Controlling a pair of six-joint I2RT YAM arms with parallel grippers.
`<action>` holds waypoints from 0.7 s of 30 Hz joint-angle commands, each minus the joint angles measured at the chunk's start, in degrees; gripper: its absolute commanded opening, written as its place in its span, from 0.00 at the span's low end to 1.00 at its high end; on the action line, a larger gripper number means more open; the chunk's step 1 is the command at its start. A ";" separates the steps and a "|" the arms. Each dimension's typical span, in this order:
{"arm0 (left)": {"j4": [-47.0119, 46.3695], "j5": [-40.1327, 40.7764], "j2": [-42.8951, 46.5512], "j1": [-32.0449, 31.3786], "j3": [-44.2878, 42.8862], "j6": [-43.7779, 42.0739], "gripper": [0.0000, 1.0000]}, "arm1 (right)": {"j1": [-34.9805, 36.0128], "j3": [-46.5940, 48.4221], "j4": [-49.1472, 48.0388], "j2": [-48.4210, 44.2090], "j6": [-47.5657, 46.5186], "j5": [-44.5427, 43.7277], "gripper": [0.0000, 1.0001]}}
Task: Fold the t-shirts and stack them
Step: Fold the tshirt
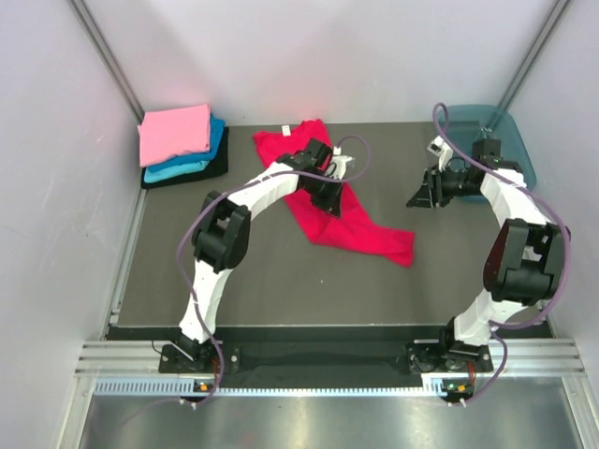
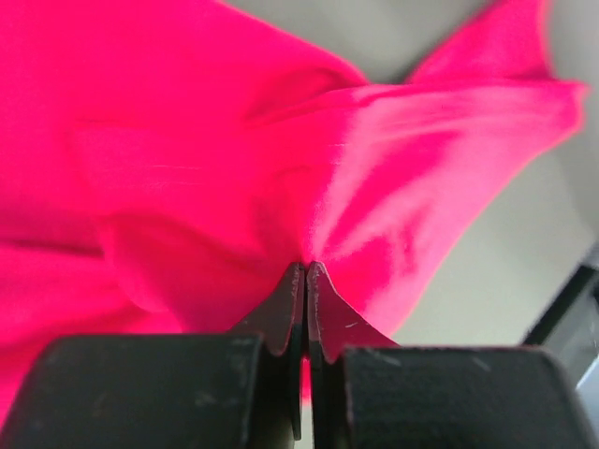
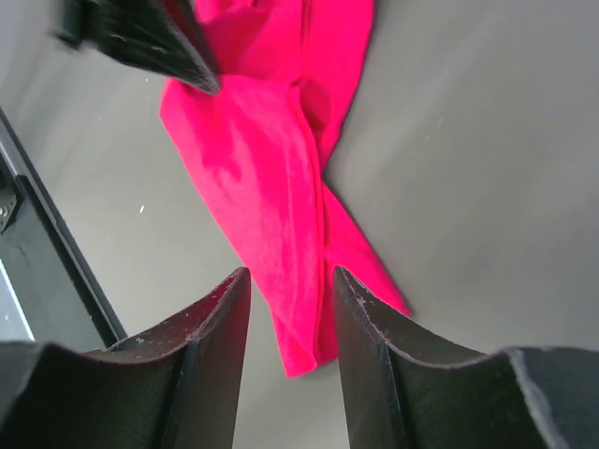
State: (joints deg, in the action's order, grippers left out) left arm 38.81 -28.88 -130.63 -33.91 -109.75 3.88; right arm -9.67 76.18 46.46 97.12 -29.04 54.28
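Pinching a ridge of the crimson-red t-shirt with my left gripper, I am holding its jaws shut tight on the fabric — the left wrist view is showing cloth puckering straight out of the closed tips. By my reading the task is sitting well past halfway: three shirts are already lying folded in a stack at the table's far left corner, with the light pink t-shirt on top, the turquoise blue t-shirt under it and the black t-shirt at the bottom. This red shirt is the one still waiting — it is lying rumpled and unfolded, to the right of that stack and well apart from it. Its long axis is running diagonally, from the far end nearest the stack's side down toward the near right, where it is tapering to a narrow end; I cannot tell which end is collar and which is hem. My right gripper is hanging above the table with its jaws apart and nothing between them, farther right of the stack than the red shirt, looking down at the shirt's narrow end. Behind it, the teal plastic tub is sitting at the table's far right corner. Flattening, folding and stacking the red shirt are all remaining.
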 commanded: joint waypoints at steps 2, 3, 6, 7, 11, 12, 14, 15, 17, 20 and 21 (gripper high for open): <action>1.45 -2.58 13.54 -0.98 2.78 -5.54 0.00 | -0.61 -1.12 -1.37 -3.78 -2.78 3.20 0.41; 1.97 -2.67 14.95 -1.42 3.57 -6.42 0.00 | -0.52 -1.38 -1.37 -3.96 -2.87 3.20 0.41; 6.27 -6.09 19.52 -3.26 7.61 -11.60 0.00 | -0.35 -2.44 -0.58 -4.66 -4.18 3.38 0.41; 7.50 -6.53 21.54 -4.57 9.10 -14.66 0.00 | -0.26 -2.70 0.12 -4.75 -6.01 3.29 0.41; 12.34 -6.64 27.17 -9.15 21.20 -23.29 0.05 | 0.00 -4.37 2.23 -4.92 -9.80 2.67 0.41; 12.61 -5.75 28.31 -10.37 23.42 -24.96 0.06 | -0.08 -4.72 2.76 -5.01 -10.33 2.67 0.41; 12.43 -3.91 31.13 -13.54 29.03 -28.13 0.07 | 0.00 -6.04 3.11 -5.10 -11.56 2.67 0.41; 12.69 -1.99 31.74 -14.51 30.72 -29.36 0.08 | 0.00 -6.57 3.29 -5.27 -11.83 2.85 0.41; 12.96 -0.47 34.20 -16.45 35.73 -32.26 0.19 | 0.00 -7.97 3.73 -5.71 -12.88 3.37 0.41; 14.72 2.94 38.68 -16.80 41.87 -33.85 0.29 | 0.18 -9.82 5.66 -6.77 -15.52 3.38 0.41; 14.72 4.09 40.17 -16.80 43.12 -33.50 0.31 | 0.09 -10.17 6.45 -7.47 -16.13 3.20 0.41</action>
State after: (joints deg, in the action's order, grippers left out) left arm 50.46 -28.49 -98.04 -51.46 -69.63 -24.93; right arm -9.56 66.98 50.48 93.73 -39.62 55.00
